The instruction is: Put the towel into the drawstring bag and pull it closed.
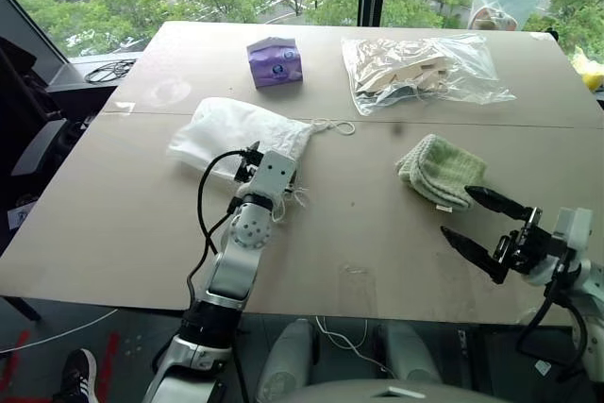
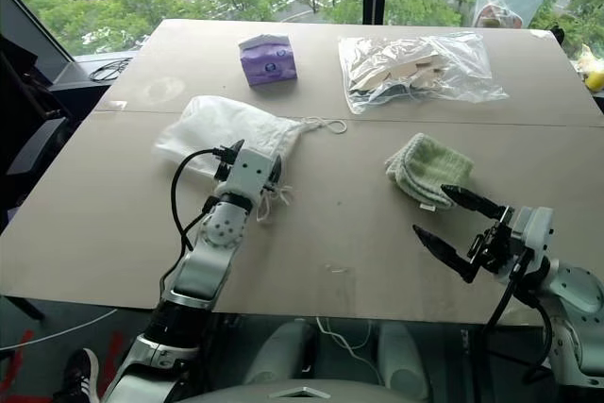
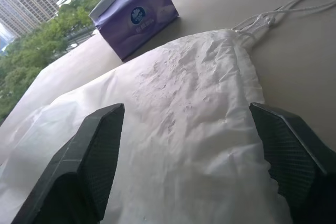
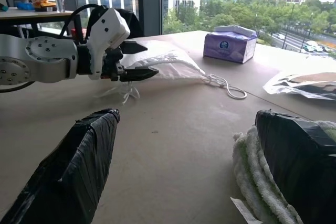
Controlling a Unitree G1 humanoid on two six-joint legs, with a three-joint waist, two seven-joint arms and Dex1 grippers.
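Nothing was bagged yet: the towel [image 1: 441, 170] lay apart from the drawstring bag [image 1: 238, 129]; left claw [image 4: 133, 60] straddled the bag released, right claw [image 1: 481, 224] released by the towel

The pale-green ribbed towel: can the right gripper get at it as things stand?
Probably yes: the right gripper is open just short of the pale-green ribbed towel, with only bare table between.

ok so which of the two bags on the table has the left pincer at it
The white drawstring bag, lying flat with its cords trailing. The left pincer is at its near edge, fingers either side of the fabric. The clear plastic bag of beige pieces lies farther back.
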